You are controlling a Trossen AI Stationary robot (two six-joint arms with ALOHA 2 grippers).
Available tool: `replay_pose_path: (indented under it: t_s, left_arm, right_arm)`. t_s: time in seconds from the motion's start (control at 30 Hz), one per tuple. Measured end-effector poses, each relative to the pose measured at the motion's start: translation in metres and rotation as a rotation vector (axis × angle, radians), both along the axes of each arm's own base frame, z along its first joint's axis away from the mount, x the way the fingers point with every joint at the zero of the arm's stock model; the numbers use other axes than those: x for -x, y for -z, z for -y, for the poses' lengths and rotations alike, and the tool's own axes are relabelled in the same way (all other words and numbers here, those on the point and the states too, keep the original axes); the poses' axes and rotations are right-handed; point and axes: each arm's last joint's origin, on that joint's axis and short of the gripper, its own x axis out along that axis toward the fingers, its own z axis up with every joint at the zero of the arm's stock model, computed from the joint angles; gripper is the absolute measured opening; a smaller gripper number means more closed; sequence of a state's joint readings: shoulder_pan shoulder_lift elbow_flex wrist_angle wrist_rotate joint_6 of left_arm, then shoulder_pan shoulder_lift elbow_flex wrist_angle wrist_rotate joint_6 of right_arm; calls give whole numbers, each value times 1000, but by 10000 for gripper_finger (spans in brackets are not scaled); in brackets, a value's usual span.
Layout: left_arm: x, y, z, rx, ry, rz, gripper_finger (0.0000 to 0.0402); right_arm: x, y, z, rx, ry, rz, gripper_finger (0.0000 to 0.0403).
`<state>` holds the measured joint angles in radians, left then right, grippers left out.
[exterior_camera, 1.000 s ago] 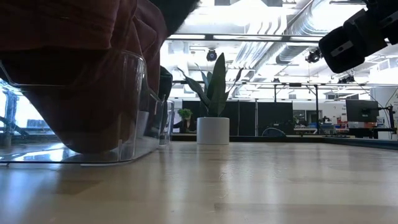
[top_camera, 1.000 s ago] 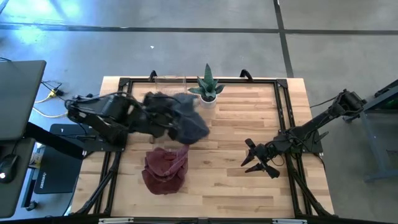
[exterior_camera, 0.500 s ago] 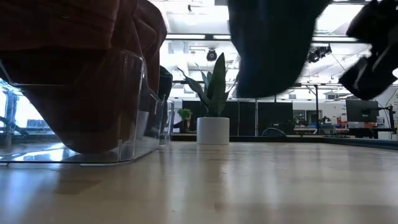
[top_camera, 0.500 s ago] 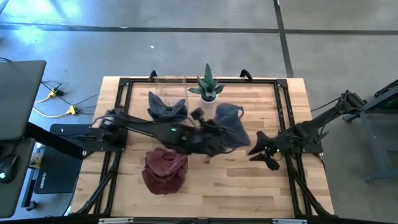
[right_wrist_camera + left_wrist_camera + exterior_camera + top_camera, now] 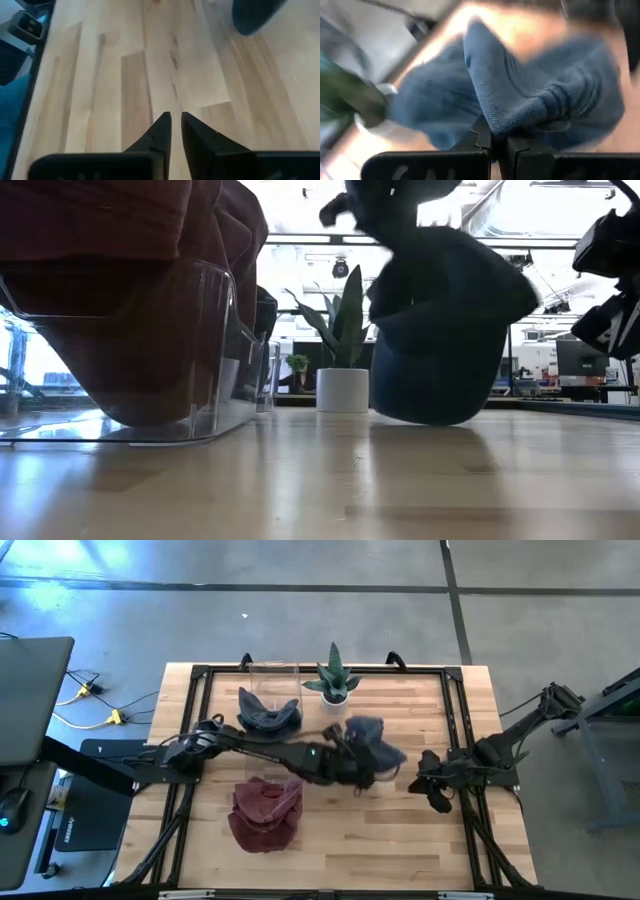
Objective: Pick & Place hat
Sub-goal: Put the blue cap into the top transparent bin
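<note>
High view: I am carrying the blue hat [image 5: 372, 743] mid-bench.
Left pincer [image 5: 498, 142]: clenched on the hat's fabric.
Right pincer [image 5: 175, 131]: fingers together, waiting near the bench's right edge, just beside the hat.

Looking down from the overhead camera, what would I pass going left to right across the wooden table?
Dark red hat → potted plant → blue hat pinched by the left gripper → right gripper.

Lab hall: exposed ceiling ducts [image 5: 470, 240], monitors [image 5: 575, 360].
</note>
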<state>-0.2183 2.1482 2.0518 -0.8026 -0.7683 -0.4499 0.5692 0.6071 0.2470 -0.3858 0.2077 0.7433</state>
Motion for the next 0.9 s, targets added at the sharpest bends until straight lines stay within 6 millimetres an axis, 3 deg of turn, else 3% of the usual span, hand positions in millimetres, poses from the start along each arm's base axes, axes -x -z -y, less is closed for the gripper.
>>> replay_pose_path:
  t_s: [0.07,0.3,0.5,0.57,0.63,0.77,0.9]
  left_arm:
    - [4,9,15,50,50,-53,0]
    - [17,9,62,226,185,-60,0]
    - [10,45,89,274,250,-127,0]
    - [-2,59,93,338,290,-105,1]
    - [1,74,92,352,311,-208,1]
    - [-13,82,88,438,357,-167,1]
    - [-12,96,86,446,349,-233,1]
  right_arm:
    - [0,-1,-2,-3,-10,14,30]
    - [-1,-4,-5,-8,-29,62,9]
    - [-4,-8,-7,-10,-41,117,5]
    - [-5,-9,-8,-4,-52,127,5]
    - [-7,-10,-9,13,-76,154,5]
    - [-15,-13,-15,49,-129,250,9]
    - [-19,4,-22,-32,-239,347,36]
